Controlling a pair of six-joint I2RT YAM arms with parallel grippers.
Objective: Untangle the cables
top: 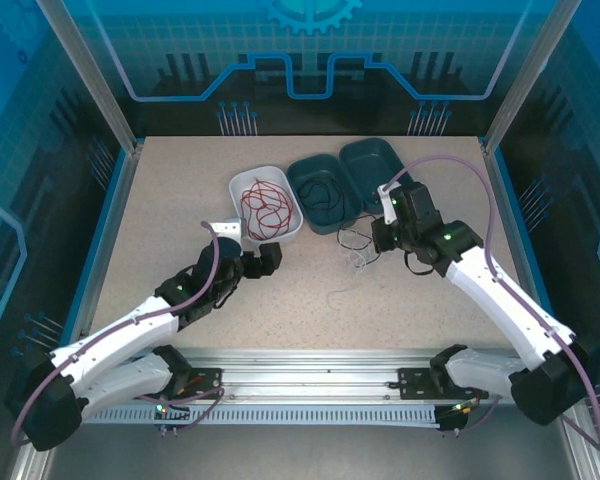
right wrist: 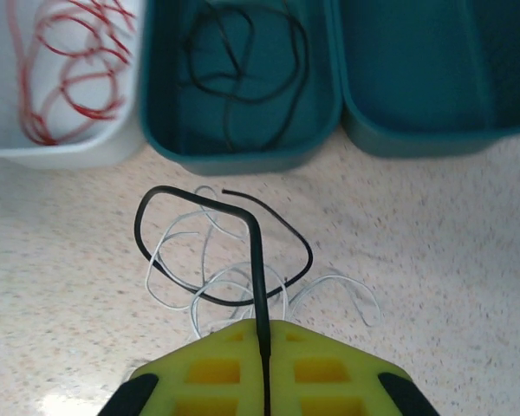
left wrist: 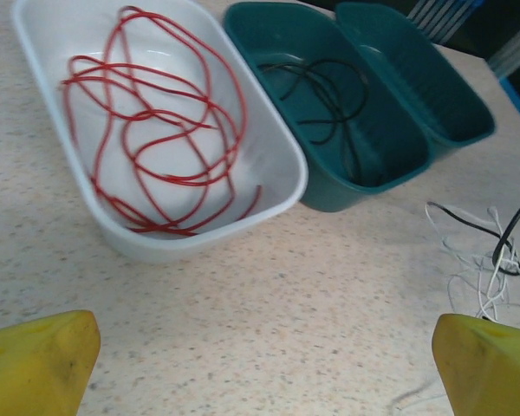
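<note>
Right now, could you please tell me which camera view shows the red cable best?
The left wrist view: the red cable lies coiled in the white tray, close and sharp. The top external view shows it small; the right wrist view shows a blurred, cropped part.

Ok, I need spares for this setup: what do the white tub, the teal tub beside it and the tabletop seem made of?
White tub: likely moulded plastic, glossy, with soft highlights and a rounded rim. Teal tub: the same smooth plastic look. Tabletop: matte beige with fine dark speckles, perhaps laminate; unsure.
</note>
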